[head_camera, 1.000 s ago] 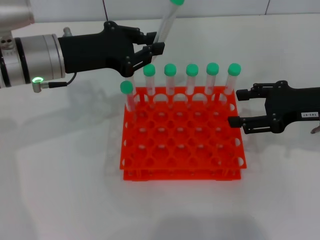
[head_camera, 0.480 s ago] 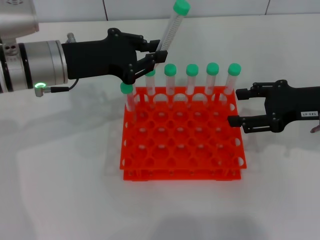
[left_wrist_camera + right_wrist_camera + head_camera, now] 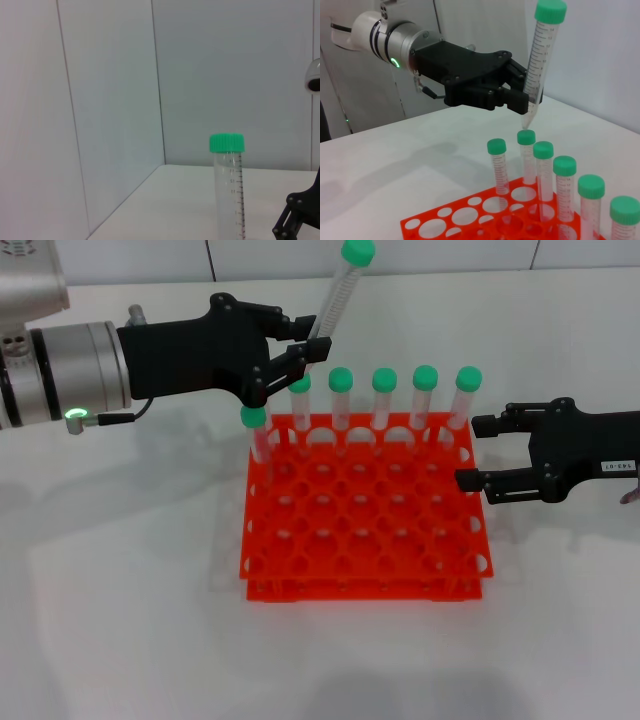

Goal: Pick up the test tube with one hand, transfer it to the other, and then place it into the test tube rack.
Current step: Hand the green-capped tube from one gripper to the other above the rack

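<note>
Test tube, clear with a green screw cap, is pinched near its pointed lower end by the fingers of the left gripper, its capped top leaning up and away above them. In the right wrist view the tube's conical tip pokes out just below the clenched fingers, hanging over the capped tubes underneath without touching them. Directly below and outward from that grip, the orange-red test tube rack sits on the white table, with a row of five other green-capped tubes standing upright along its far edge and a sixth at the rack's far left corner, one row nearer. The left arm's silver barrel, showing a green light, stretches off from the gripper toward the table's edge. On the rack's opposite side, the right gripper, marked with a small white label, hovers just beside the rack with its fingers spread and nothing between them, well apart from the raised tube. The left wrist view shows only the tube's capped upper half against a pale wall.
</note>
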You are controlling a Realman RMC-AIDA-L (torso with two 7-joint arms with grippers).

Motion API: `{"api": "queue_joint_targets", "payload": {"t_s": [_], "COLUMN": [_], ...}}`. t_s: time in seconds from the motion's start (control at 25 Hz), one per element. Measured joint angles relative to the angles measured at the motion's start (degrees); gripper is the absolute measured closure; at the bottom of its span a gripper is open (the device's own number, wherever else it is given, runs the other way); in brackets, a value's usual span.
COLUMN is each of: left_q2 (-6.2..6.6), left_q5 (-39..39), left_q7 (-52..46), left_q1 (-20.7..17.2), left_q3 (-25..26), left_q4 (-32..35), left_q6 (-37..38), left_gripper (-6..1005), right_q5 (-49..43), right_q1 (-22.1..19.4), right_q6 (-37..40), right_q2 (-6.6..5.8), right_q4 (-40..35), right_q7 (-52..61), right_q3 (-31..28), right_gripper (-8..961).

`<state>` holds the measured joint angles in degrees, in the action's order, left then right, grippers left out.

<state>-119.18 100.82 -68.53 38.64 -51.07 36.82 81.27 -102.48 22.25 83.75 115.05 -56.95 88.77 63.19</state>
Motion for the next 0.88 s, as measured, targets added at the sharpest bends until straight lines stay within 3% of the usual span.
{"api": "queue_joint_targets", "payload": {"t_s": [0.88], "left_q2": [-0.01], "left_q5": [0.0], "left_q7": [0.0], "left_q1": [-0.1], "left_q3": [-2.2], "left_q4": [0.4], "left_q6": [0.1], "left_gripper": [761], "right_q5": [5.1], "right_q1": [0.0], "right_q6": [0.7], "right_q2": [0.01], "right_q4": [-4.7], "right_q7": [0.0], "right_q3": [-2.1], "right_gripper": [200]}}
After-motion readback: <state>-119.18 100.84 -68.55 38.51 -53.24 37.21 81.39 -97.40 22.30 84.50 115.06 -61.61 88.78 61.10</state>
